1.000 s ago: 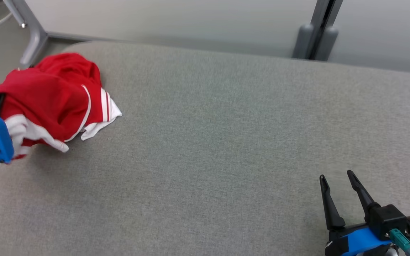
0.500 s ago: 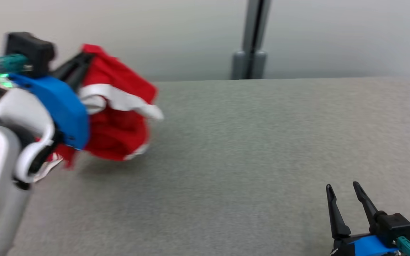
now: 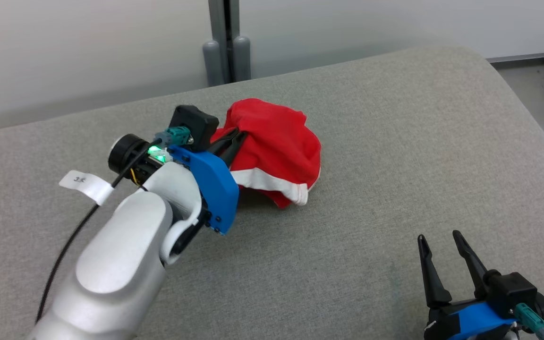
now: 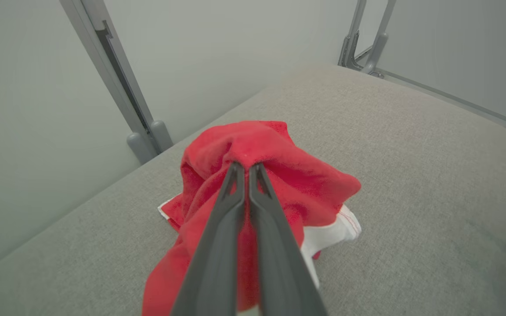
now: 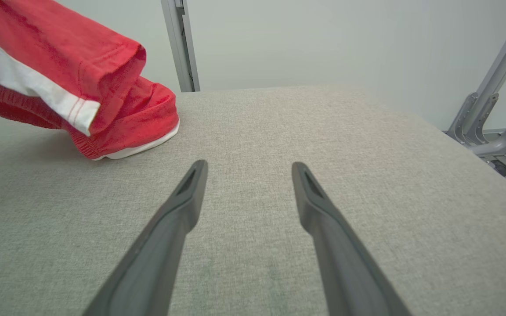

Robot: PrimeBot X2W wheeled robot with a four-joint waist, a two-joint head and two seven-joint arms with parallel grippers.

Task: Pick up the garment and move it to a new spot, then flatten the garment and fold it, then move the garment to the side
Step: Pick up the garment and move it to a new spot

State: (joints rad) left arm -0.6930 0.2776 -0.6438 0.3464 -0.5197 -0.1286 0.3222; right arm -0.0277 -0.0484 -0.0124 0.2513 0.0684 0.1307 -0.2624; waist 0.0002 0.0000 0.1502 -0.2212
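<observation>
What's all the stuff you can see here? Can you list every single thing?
garment: 2, one red with white trim, bunched on the middle of the padded top, the other showing only a white corner at the left edge
padded top: 1, grey, under everything
post: 1, grey, against the pale wall behind
metal frame: 1, silver-grey, past the padded top's right end
wheel: 1, dark, on the floor by that frame
label: 1, white, on the left arm's black cable
left claw: 1, dark, shut on the garment
right claw: 1, dark, open, lower right

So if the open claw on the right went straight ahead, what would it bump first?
Probably nothing soon: the right gripper points over bare grey cushion, with the red garment off to its left. Depth is hard to judge.
</observation>
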